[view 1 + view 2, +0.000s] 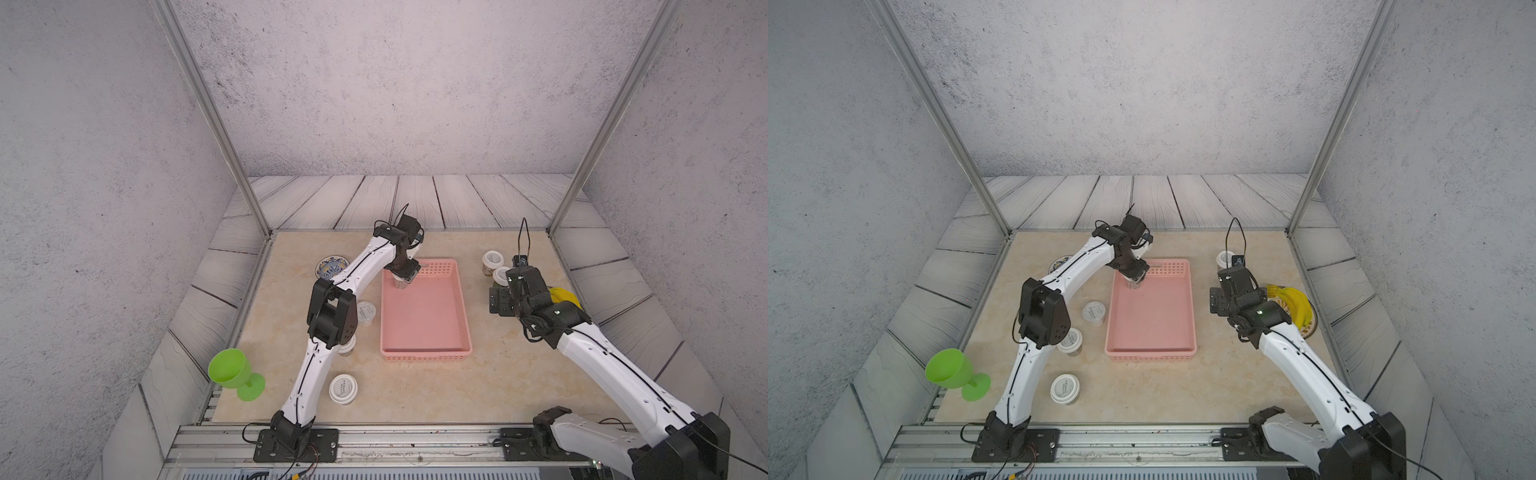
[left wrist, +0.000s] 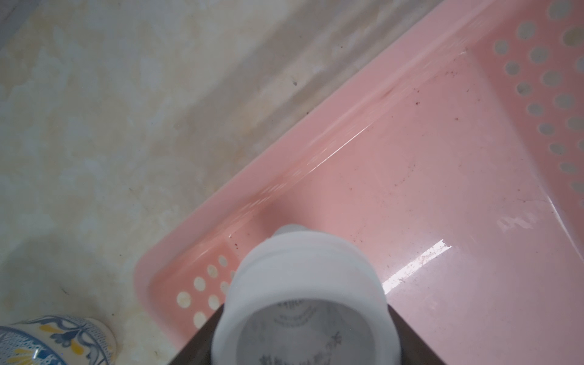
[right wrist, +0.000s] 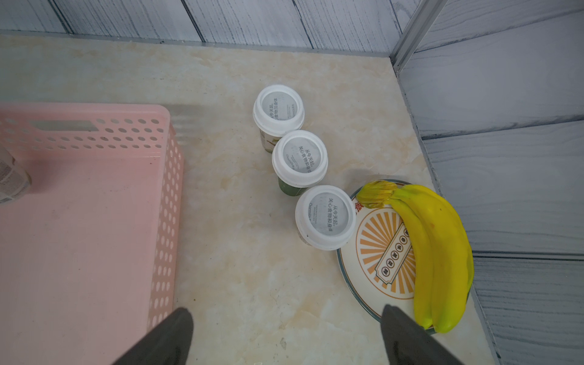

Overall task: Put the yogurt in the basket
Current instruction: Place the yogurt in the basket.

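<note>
My left gripper [image 1: 402, 277] is shut on a yogurt [image 1: 400, 284] with a white lid, low inside the far left corner of the pink basket [image 1: 426, 353]. In the left wrist view the yogurt's lid [image 2: 300, 278] fills the space between dark fingers [image 2: 202, 338] over the basket floor [image 2: 442, 189]. Whether it touches the floor I cannot tell. Three more cups stand left of the basket [image 1: 365, 311] [image 1: 347, 348] [image 1: 343, 388], one partly under my left arm. Another three stand in a row on its right [image 3: 278, 109] [image 3: 299, 158] [image 3: 325, 216]. My right gripper [image 3: 284, 335] hangs open and empty near that row.
A blue-patterned bowl [image 1: 330, 266] sits at the far left, and a green goblet [image 1: 232, 372] at the near left edge. A plate [image 3: 379, 252] with bananas [image 3: 442, 252] lies by the right wall, close to the nearest cup. Metal posts and walls enclose the table.
</note>
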